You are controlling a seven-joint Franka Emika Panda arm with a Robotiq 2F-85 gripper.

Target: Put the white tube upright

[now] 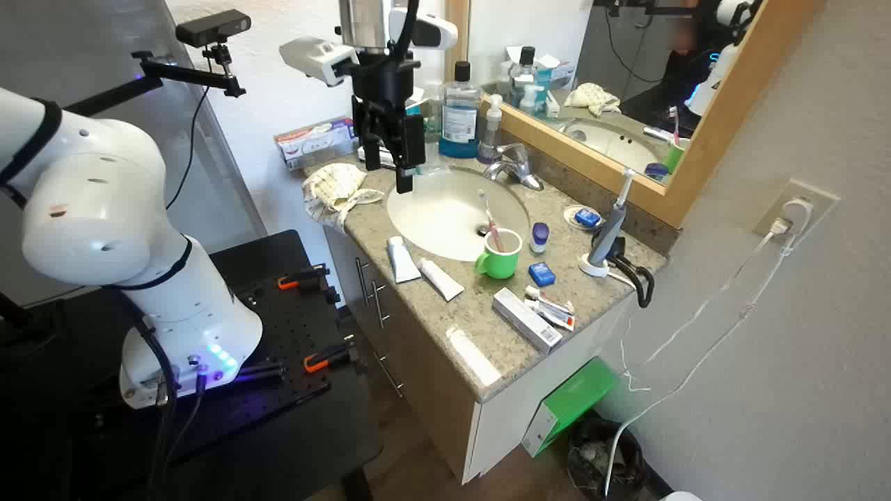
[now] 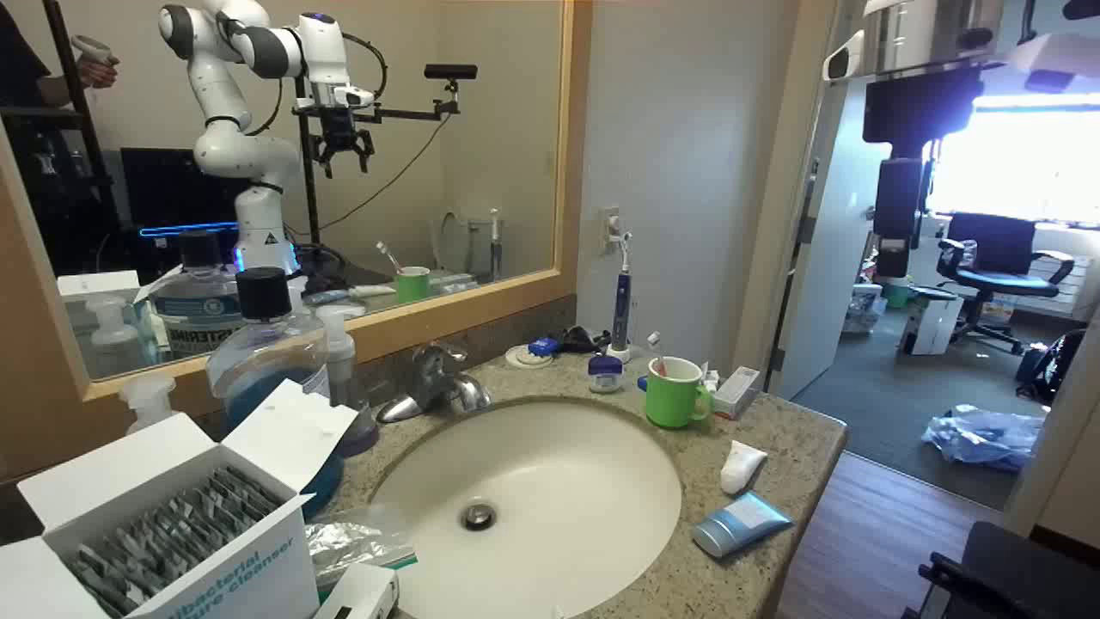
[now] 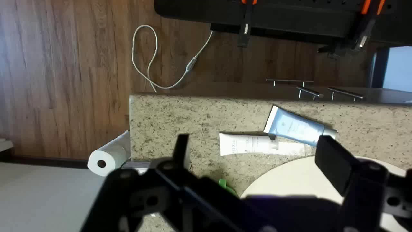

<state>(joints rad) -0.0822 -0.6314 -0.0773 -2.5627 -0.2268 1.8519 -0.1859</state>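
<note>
The white tube (image 1: 440, 280) lies on its side on the counter, between the sink and the counter's front edge, in both exterior views (image 2: 742, 467). In the wrist view the white tube (image 3: 245, 144) lies with its cap toward a light-blue tube (image 3: 297, 127) and its flat end away from it. The blue tube also lies flat, close beside it (image 1: 403, 259). My gripper (image 1: 388, 174) hangs well above the counter, pointing down. In the wrist view my gripper (image 3: 254, 140) has its fingers wide apart with nothing between them. The gripper touches neither tube.
A green cup (image 1: 498, 266) holding a toothbrush stands near the white tube. The sink (image 2: 550, 490) and faucet (image 1: 514, 167) lie behind the tubes. A toothpaste box (image 1: 527, 320), an electric toothbrush (image 1: 608, 229) and a mouthwash bottle (image 1: 459, 115) are also on the counter. A mirror (image 2: 481, 172) rises behind.
</note>
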